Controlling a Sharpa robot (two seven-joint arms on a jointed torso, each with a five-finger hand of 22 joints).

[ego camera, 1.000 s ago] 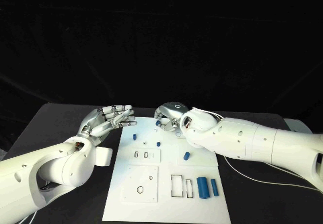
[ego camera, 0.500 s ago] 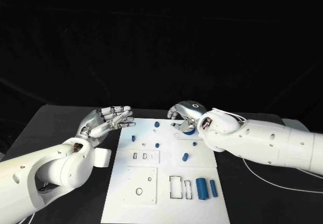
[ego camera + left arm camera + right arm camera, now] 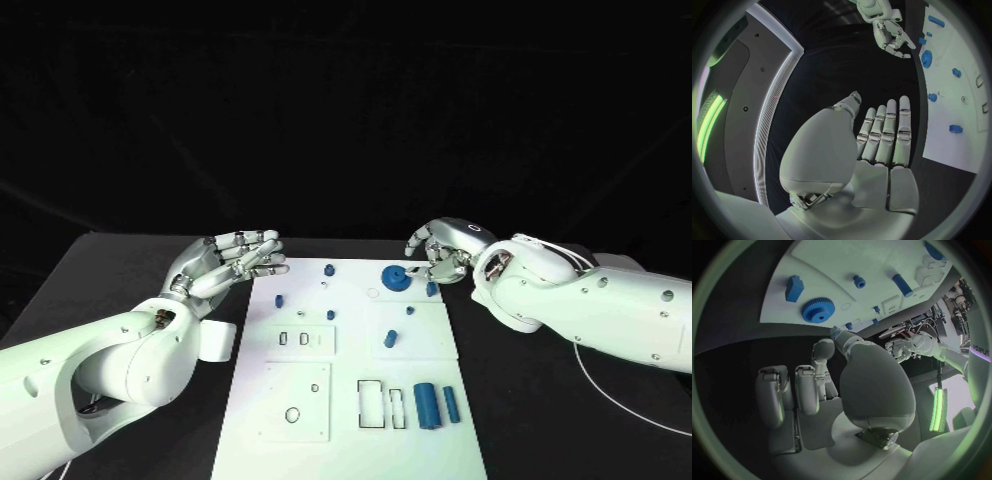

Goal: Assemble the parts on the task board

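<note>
Both my hands held nothing: right hand hovered, fingers curled, just beside the blue gear seated at the task board's far end, left hand spread open; next part needed picking, I judged.

The task board lies at the centre of the desk, its long side running front to back. A gear sits on the board near its far right corner. Two cylinders lie side by side near the right edge, toward the front. The left robot hand is beside the far left corner; the right robot hand is beside the far right corner, near the gear.
</note>
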